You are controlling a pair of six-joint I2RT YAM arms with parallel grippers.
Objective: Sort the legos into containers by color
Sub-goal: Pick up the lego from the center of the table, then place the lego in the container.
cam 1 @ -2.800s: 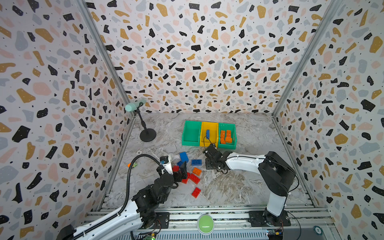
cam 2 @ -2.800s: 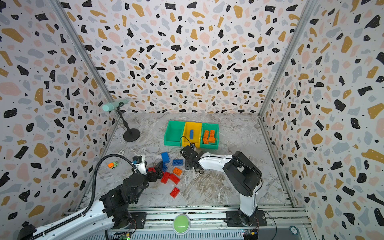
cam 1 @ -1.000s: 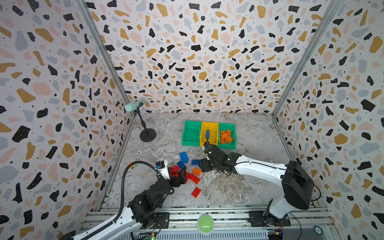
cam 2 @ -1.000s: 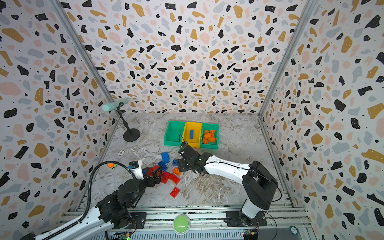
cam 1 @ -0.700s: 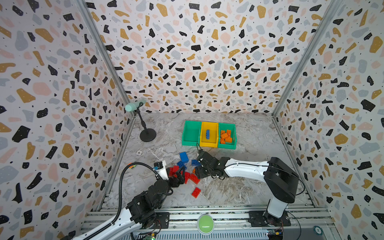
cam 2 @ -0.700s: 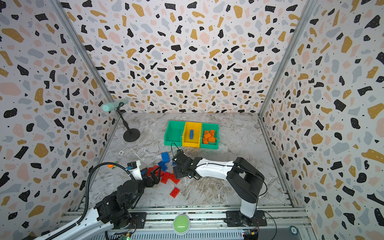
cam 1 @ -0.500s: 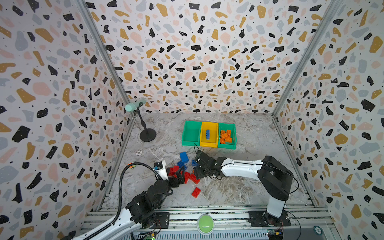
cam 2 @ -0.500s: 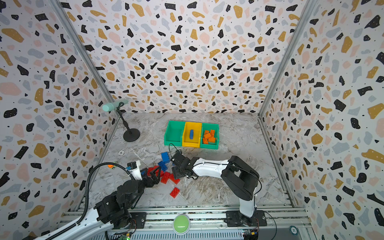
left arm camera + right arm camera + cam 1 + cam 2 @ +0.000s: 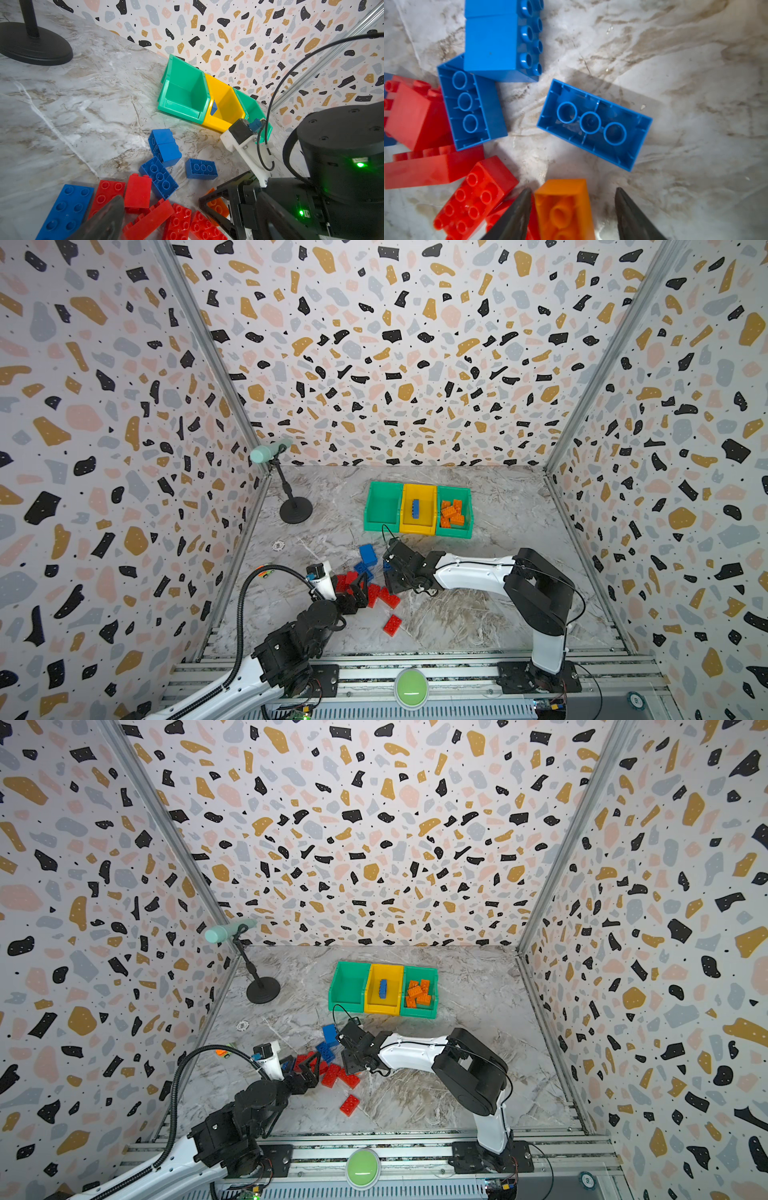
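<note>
- Orange brick (image 9: 563, 207): cropped by the right wrist view's edge.
- Blue brick (image 9: 214, 108): mostly hidden behind green bin (image 9: 182, 89) wall.
- Item (image 9: 264, 571), table (image 9: 478, 622) left edge: unidentifiably small.

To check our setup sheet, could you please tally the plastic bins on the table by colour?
Green bins: 2
Yellow bin: 1
Total: 3

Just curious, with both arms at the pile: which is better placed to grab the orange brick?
Right: the right gripper has a finger each side of the orange brick; the left gripper hovers over red bricks.
</note>
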